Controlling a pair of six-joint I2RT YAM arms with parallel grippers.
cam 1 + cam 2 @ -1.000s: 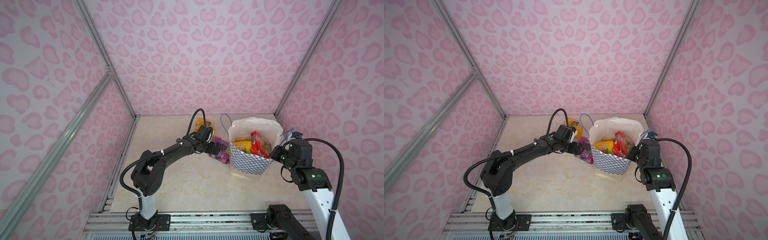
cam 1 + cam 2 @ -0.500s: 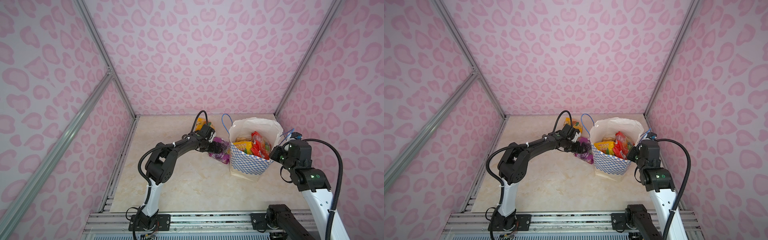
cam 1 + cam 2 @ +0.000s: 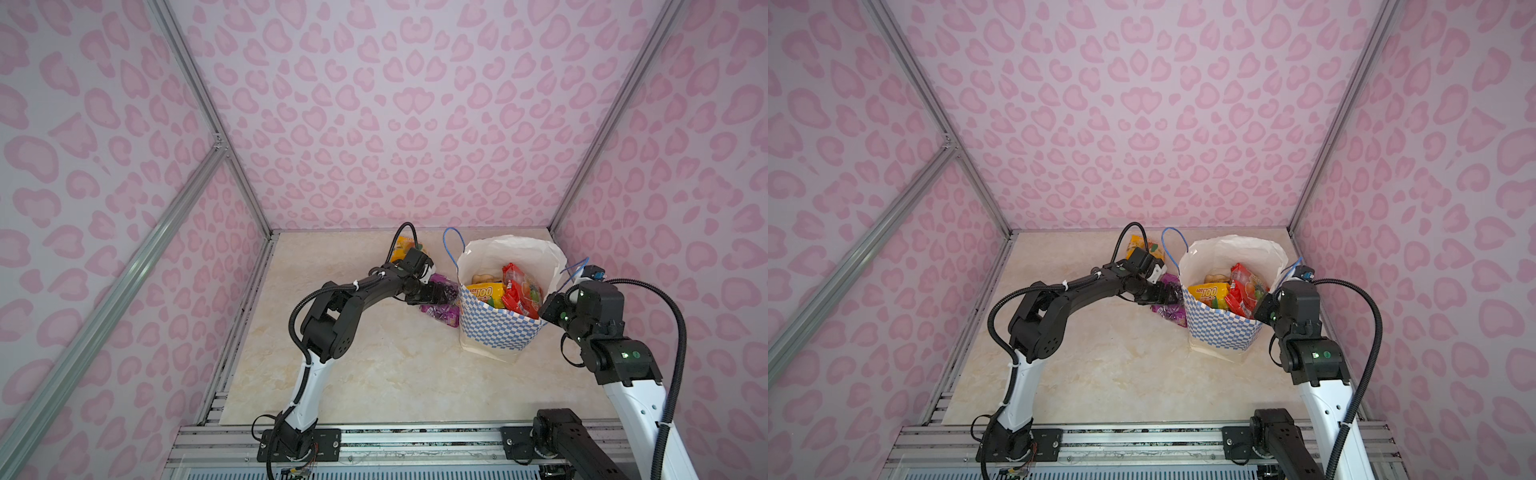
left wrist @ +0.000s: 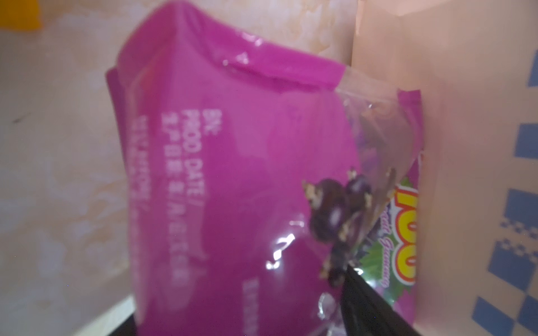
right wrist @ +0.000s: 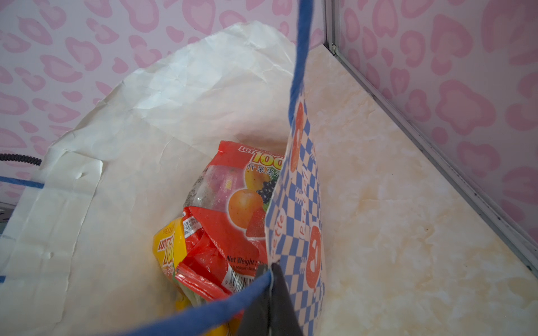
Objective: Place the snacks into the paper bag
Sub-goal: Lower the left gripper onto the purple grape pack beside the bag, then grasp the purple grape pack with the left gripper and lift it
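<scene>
The paper bag (image 3: 498,328) (image 3: 1221,332) stands upright at the back right, its mouth open. Red (image 3: 521,291) and yellow (image 3: 482,291) snacks lie inside it; the right wrist view shows the red pouch (image 5: 233,203). My right gripper (image 3: 544,309) (image 5: 269,291) is shut on the bag's near rim beside a blue cord handle. A purple pouch (image 3: 440,309) (image 4: 233,174) lies on the floor against the bag's left wall. My left gripper (image 3: 436,293) is down on this pouch. Both dark fingers show, wide apart, but its grip is unclear.
A yellow-orange pouch (image 3: 401,245) (image 3: 1136,243) lies near the back wall, behind the left wrist. Pink patterned walls with metal rails (image 3: 266,257) close in the marble floor (image 3: 395,374) on three sides. The bag's far handle (image 3: 451,249) sticks up.
The left arm's elbow has swung in toward the bag and risen, with the gripper moving down onto the purple pouch. The right arm and the bag have not moved.
</scene>
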